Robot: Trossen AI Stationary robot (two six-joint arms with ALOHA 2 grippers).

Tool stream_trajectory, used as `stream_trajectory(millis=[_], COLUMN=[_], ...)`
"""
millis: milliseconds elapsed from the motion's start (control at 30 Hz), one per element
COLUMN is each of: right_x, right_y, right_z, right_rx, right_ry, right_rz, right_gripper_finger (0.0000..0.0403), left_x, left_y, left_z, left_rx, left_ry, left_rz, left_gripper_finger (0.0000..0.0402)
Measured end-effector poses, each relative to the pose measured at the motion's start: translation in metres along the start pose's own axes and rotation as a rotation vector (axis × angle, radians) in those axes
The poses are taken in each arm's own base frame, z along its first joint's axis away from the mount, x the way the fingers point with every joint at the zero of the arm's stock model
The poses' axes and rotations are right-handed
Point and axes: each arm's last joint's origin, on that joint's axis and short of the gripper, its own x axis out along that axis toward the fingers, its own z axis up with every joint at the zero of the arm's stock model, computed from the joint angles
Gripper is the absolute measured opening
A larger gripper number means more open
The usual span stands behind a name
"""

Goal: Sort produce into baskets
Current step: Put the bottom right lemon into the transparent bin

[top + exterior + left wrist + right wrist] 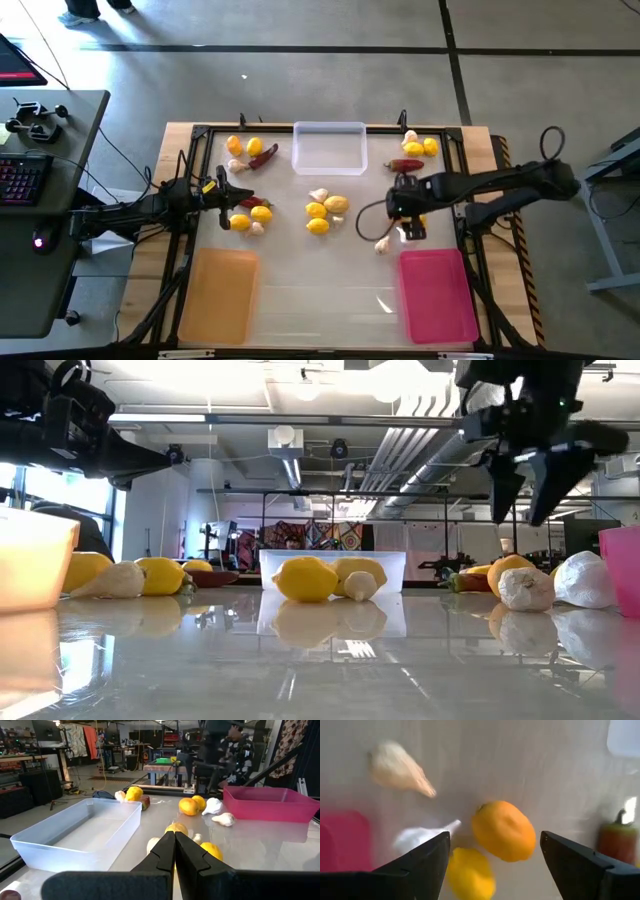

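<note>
Right wrist view puts us straight over the target: the right gripper [492, 851] hangs with its fingers spread wide and empty, an orange sitting between them, a lemon [471, 872] and a white garlic bulb [417, 837] crowding in just beside it. From overhead that gripper [409, 222] sits above the little cluster just off the far edge of the pink tray [437, 292], with a loose garlic bulb [383, 243] close by and a red chili [405, 165] farther back. My read is that the orange is the pick, and the trick will be to drop straight down with the fingers straddling the fruit alone, since a skewed descent would nudge the garlic or pinch two things at once. A round orange wants to roll, so a centred, gentle squeeze looks wise. Over on the other side the left gripper [174, 851] waits pressed shut near its own pile, the clear tray [329, 147] and orange tray [219, 293] both sitting without produce.
</note>
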Motion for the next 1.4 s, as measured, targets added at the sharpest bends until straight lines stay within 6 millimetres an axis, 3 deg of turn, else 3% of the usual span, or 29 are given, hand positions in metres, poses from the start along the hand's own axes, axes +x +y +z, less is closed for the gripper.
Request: stream_trajectory(millis=[200,433,633,800,967,1100,1267,1400], right_x=[0.025,0.056,0.071,0.073,0.069,0.057,0.029,-0.001], right_y=[0.006,0.008,0.010,0.010,0.008,0.005,-0.006,-0.030], right_z=[0.011,0.018,0.021,0.024,0.030,0.044,0.070,0.093], right_rx=[-0.222,-0.344,-0.377,-0.342,-0.230,-0.141,0.032,0.249], right_ry=[0.101,0.237,0.286,0.254,0.228,0.176,0.062,-0.074], right_rz=[-0.033,-0.035,-0.030,-0.040,-0.052,-0.070,-0.096,-0.116], right_gripper_finger=[0.0302,0.0302,0.0299,0.0262,0.0217,0.0209,0.0215,0.0215], left_x=[0.000,0.000,0.000,0.000,0.000,0.000,0.000,0.000], left_y=[0.000,0.000,0.000,0.000,0.000,0.000,0.000,0.000], left_z=[0.000,0.000,0.000,0.000,0.000,0.000,0.000,0.000], left_rx=[0.000,0.000,0.000,0.000,0.000,0.000,0.000,0.000], left_ry=[0.000,0.000,0.000,0.000,0.000,0.000,0.000,0.000], left_rz=[0.000,0.000,0.000,0.000,0.000,0.000,0.000,0.000], left_gripper_finger=[0.0000,0.0000,0.0000,0.0000,0.0000,0.0000,0.0000,0.0000])
